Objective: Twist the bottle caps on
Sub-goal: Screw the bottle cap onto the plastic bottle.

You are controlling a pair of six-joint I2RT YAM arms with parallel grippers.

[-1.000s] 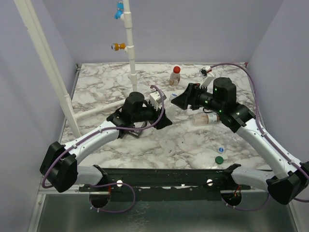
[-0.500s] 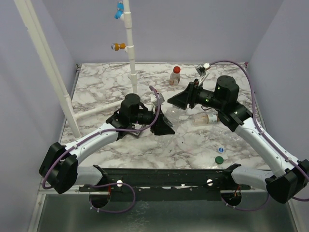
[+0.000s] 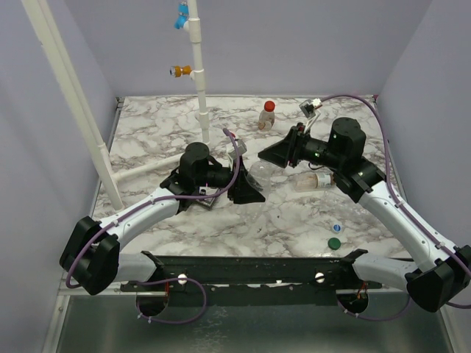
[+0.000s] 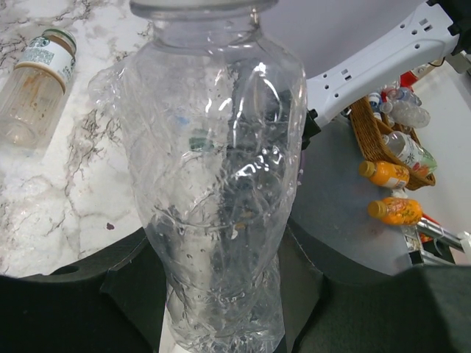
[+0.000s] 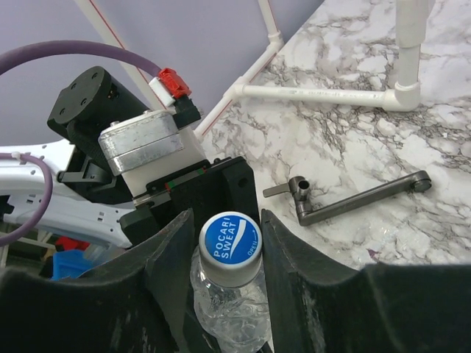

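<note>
Your left gripper [image 3: 246, 190] pinches the clear bottle [image 3: 259, 174] low on its crumpled body and holds it off the marble table [image 3: 147, 132], around the middle of the scene, neck pointing to the far side toward your other gripper. Your right gripper [image 5: 228, 220] meets it there. In its wrist view the blue cap [image 5: 230, 240] sits on the bottle's neck with a finger [image 5: 173, 257] close against each side. You cannot tell from the pictures whether those fingers press the cap or only flank it. A labelled bottle [image 3: 313, 180] lies on its side on the table just under your right arm, to the right of the held one. A third bottle [image 3: 267, 118] stands upright at the far side with a red cap [image 3: 269, 106] on it. Near the right front edge, a green cap [image 3: 334, 243] and a white-and-blue cap [image 3: 336, 228] lie loose, just beside each other. A metal crank [image 5: 360, 195] lies flat on the marble beyond the left gripper. The white pipe [image 3: 200, 88] stands at the far left.
</note>
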